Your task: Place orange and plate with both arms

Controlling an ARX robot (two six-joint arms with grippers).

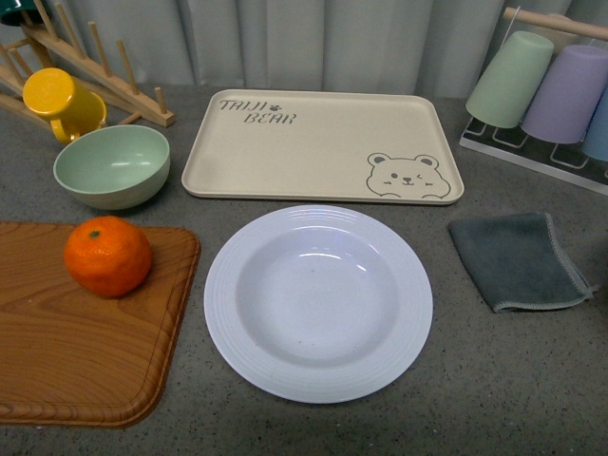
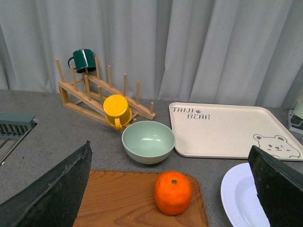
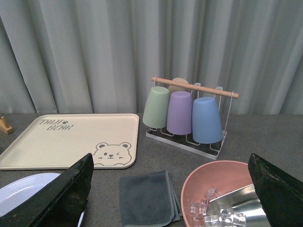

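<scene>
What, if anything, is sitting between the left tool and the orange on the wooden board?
Nothing visible. In the left wrist view the left tool is open, and the orange sits alone on the wooden board ahead of it. The green bowl lies beyond the orange, not in front of it.

The only readable lettering stands on the beige tray (image 1: 313,142): "TAIJI" with a small paw print after it and "BEAR" on the line below, in dark slanted capitals at its far left corner. A winking bear face is drawn in the near right corner
</scene>
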